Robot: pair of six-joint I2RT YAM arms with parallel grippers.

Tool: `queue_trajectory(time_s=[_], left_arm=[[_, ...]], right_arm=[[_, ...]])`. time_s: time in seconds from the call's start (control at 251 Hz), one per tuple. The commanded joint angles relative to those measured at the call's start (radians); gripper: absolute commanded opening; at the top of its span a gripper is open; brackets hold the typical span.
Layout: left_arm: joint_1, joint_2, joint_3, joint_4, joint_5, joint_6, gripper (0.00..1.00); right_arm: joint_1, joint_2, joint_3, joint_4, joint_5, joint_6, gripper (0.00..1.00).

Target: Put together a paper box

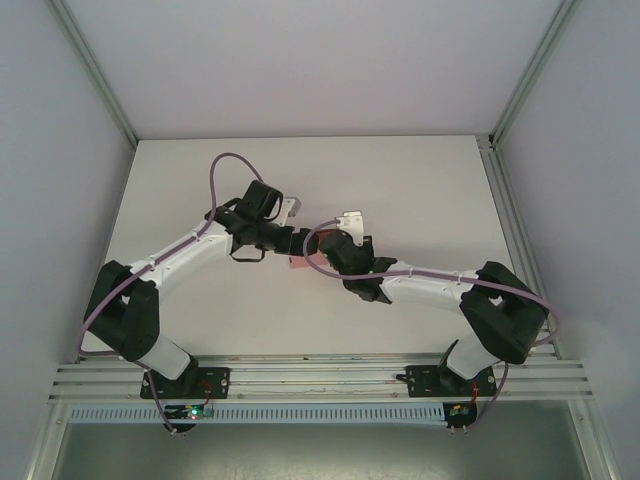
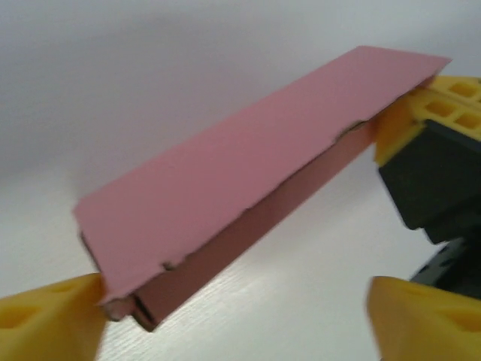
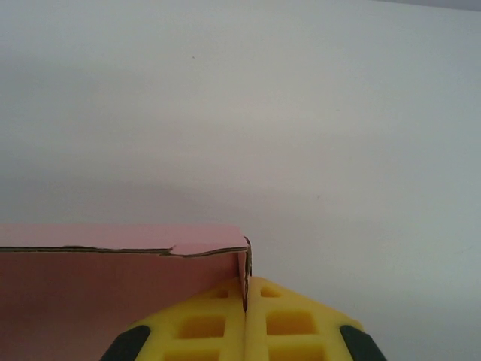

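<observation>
locate the paper box (image 1: pixel 300 262) near the middle of the table (image 1: pixel 420 180), between the two wrists. in the left wrist view, read it as a long, shallow pink form (image 2: pixel 248 188) running from 7 o'clock to 1 o'clock.

judge folding as largely done: top panel laid over a side wall, with a ragged, slightly gapped seam. treat closing of the ends as outstanding; at 7 o'clock, expect loose card layers at the near end.

note the right gripper (image 3: pixel 246 320) clamped shut on a thin upright edge of card at the box's far end. note the left gripper (image 2: pixel 233 331) spread wide and holding nothing, with one of its pads (image 2: pixel 45 323) at 7 o'clock just beside the box corner and the other at 5 o'clock, well apart from it.

find no brand, label or readable writing on card, pads or table.
</observation>
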Motion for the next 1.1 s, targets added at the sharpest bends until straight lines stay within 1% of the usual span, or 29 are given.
queue_trajectory(time_s=[0.0, 0.124, 0.251, 0.343, 0.423, 0.495, 0.579, 0.69, 0.794, 0.838, 0.894, 0.922, 0.974, 1.097], left_arm=[[0.016, -0.071, -0.023, 0.005, -0.006, -0.065, 1.0], [0.076, -0.118, -0.061, 0.077, -0.014, -0.162, 1.0], [0.151, -0.107, -0.073, 0.108, 0.001, -0.302, 1.0], [0.185, -0.068, -0.096, 0.188, 0.077, -0.367, 1.0], [0.19, -0.019, -0.105, 0.248, 0.141, -0.402, 1.0], [0.191, 0.019, -0.112, 0.291, 0.21, -0.406, 1.0], [0.191, 0.051, -0.131, 0.307, 0.22, -0.403, 1.0], [0.19, 0.09, -0.155, 0.319, 0.231, -0.405, 0.91], [0.19, 0.111, -0.21, 0.394, 0.239, -0.418, 0.85], [0.19, 0.112, -0.243, 0.44, 0.243, -0.425, 0.78], [0.191, 0.112, -0.277, 0.483, 0.237, -0.447, 0.67], [0.19, 0.11, -0.293, 0.514, 0.243, -0.453, 0.64], [0.186, 0.114, -0.318, 0.561, 0.25, -0.462, 0.63], [0.186, 0.132, -0.347, 0.566, 0.204, -0.449, 0.58]], right_arm=[[0.021, 0.055, -0.026, -0.169, -0.082, 0.019, 0.0], [0.027, 0.049, -0.025, -0.16, -0.088, 0.014, 0.0], [0.028, 0.041, -0.025, -0.149, -0.093, 0.01, 0.0], [0.028, 0.044, -0.025, -0.147, -0.092, 0.01, 0.0], [0.028, 0.048, -0.022, -0.151, -0.092, 0.012, 0.0], [0.028, 0.048, -0.022, -0.151, -0.091, 0.02, 0.0], [0.029, 0.047, -0.024, -0.15, -0.095, 0.027, 0.0], [0.028, 0.039, -0.029, -0.14, -0.109, 0.029, 0.0], [0.028, 0.021, -0.035, -0.137, -0.12, 0.03, 0.0], [0.025, 0.01, -0.033, -0.136, -0.12, 0.03, 0.0], [0.021, -0.005, -0.032, -0.13, -0.123, 0.03, 0.07], [0.018, -0.013, -0.031, -0.128, -0.131, 0.034, 0.09], [0.013, -0.031, -0.029, -0.119, -0.156, 0.033, 0.16], [0.008, -0.099, -0.043, -0.075, -0.239, -0.005, 0.34]])
